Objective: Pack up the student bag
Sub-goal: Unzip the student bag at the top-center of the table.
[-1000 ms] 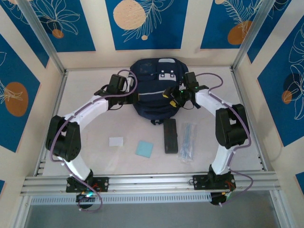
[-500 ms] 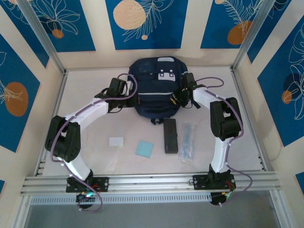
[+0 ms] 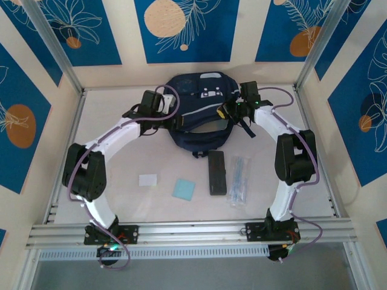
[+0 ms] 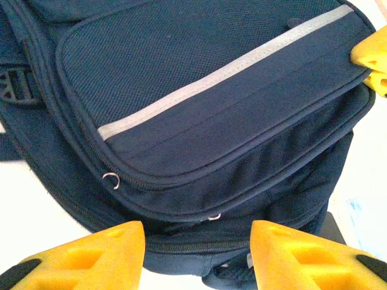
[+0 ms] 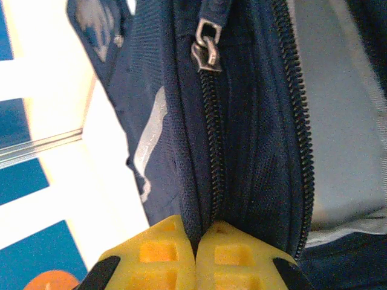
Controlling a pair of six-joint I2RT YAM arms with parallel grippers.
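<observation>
Right gripper [image 5: 196,241], pinching fabric of the student bag [image 3: 199,112] beside its zip [image 5: 211,151] at three o'clock, should pull taut; left gripper [image 4: 196,251], spread at nine o'clock, should brace it.

Two arms: left arm [image 3: 115,138] & right arm [image 3: 269,124] are both wearing white curved shells w/ bulky black joint housings [image 3: 84,175]. Thin purple cables [image 3: 166,87] are looping along each, down to black base brackets [image 3: 109,232]. Left gripper [image 4: 196,229] is showing bright yellow moulded plastic fingers [image 4: 91,257] w/ recessed pockets & black edge pads. Right gripper [image 5: 198,232] fingers [image 5: 169,254] are looking identical.
</observation>
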